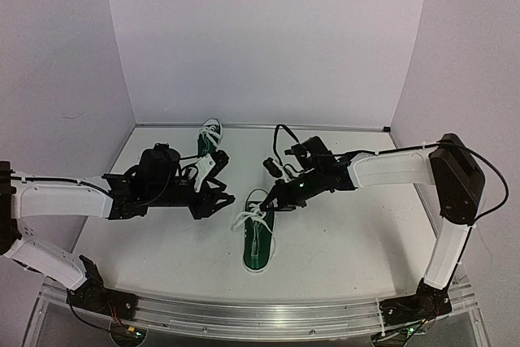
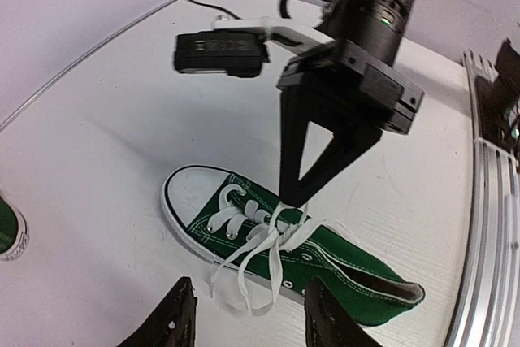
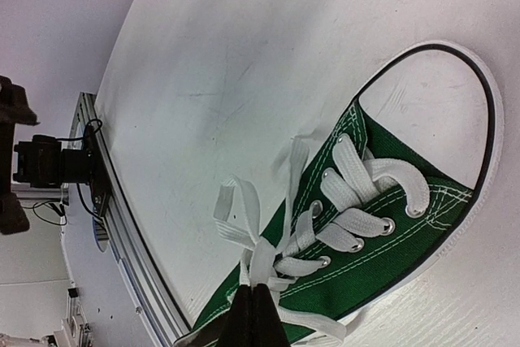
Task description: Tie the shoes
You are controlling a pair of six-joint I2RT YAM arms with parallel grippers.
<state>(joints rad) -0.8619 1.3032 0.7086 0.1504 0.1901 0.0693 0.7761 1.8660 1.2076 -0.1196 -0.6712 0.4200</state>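
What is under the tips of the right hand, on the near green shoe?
The white flat laces of the dark green canvas sneaker, pinched by the right hand. The tongue beneath them is covered.

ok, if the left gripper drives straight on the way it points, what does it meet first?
Left gripper, open, likely meets the loose laces draped down the side of the shoe first, then the green canvas. Right gripper, shut on those laces, is beyond. Depth unclear.

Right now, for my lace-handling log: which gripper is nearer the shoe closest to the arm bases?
Right. The right gripper is shut on the laces atop the near shoe; the left gripper is open beside it, apart.
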